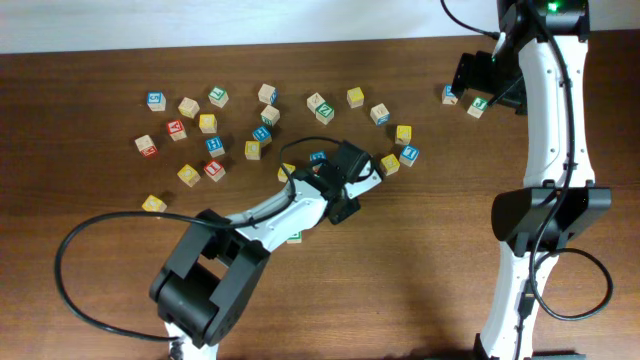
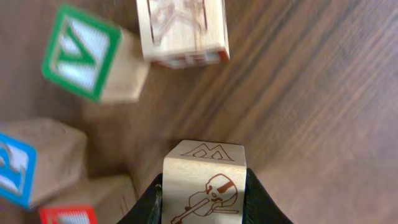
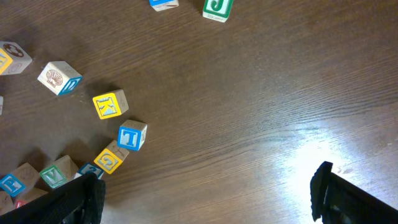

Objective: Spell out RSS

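1. Left gripper (image 2: 204,202): jaws closed on 1 plain wooden cube with a red violin drawing (image 2: 205,177).
2. Near it: 4 loose cubes, including 1 green-faced V cube (image 2: 81,51), on the dark wooden table (image 2: 323,93).
3. Right gripper (image 3: 208,186): spread wide, holding nothing.
4. RSS letter cubes: no R or S face legible; location cannot be told.

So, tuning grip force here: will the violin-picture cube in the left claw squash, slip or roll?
Likely rigid: the violin-picture cube looks like solid wood. Flat faces should stop rolling. The left claw presses flat sides, so slipping seems unlikely.
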`<action>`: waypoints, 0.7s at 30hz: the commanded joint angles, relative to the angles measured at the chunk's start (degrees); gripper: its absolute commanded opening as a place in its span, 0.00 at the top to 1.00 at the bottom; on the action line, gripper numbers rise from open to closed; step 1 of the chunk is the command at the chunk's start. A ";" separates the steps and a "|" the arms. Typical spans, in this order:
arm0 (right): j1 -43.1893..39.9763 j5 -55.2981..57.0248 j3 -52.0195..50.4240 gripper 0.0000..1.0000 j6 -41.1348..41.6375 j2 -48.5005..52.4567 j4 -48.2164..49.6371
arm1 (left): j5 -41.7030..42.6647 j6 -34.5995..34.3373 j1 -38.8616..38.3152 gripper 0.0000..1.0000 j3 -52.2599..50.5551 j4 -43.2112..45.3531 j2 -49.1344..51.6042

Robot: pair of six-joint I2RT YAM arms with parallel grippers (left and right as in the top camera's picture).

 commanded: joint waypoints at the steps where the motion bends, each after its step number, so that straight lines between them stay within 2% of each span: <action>1: -0.26 0.46 0.00 0.02 -0.42 -0.70 -0.13 | 0.15 -6.14 -0.15 0.77 -0.28 -4.55 -4.20; 2: -0.26 0.46 0.00 0.02 -0.42 -0.70 -0.13 | -0.52 -6.95 -0.17 0.74 -0.28 -5.92 -4.61; 4: -0.26 0.46 0.00 0.02 -0.42 -0.70 -0.13 | -11.41 -10.67 -0.15 0.78 -0.39 -6.97 -4.59; 5: -0.26 0.46 0.00 0.02 -0.42 -0.70 -0.13 | -13.49 -12.11 -0.15 0.78 -0.39 -6.78 -4.59; 6: -0.26 0.46 0.00 0.02 -0.42 -0.70 -0.13 | -13.51 -12.41 -0.17 0.76 -0.42 -6.75 -4.50; 9: -0.26 0.46 0.00 0.02 -0.42 -0.70 -0.13 | -13.55 -19.80 -0.15 0.75 -0.83 -6.80 -4.20; 10: -0.26 0.46 0.00 0.02 -0.42 -0.70 -0.13 | -16.55 -22.10 -0.17 0.72 -0.94 -6.56 -3.72; 17: -0.26 0.46 0.00 0.02 -0.42 -0.70 -0.13 | -31.52 -24.20 -0.15 0.69 -0.94 -8.31 1.09; 19: -0.26 0.46 0.00 0.02 -0.39 -0.70 -0.13 | -33.00 -24.46 0.17 0.68 -0.96 -9.90 1.88; 21: -0.26 0.46 0.00 0.02 -0.42 -0.70 -0.13 | -32.74 -28.61 0.63 0.68 -1.36 -12.48 2.40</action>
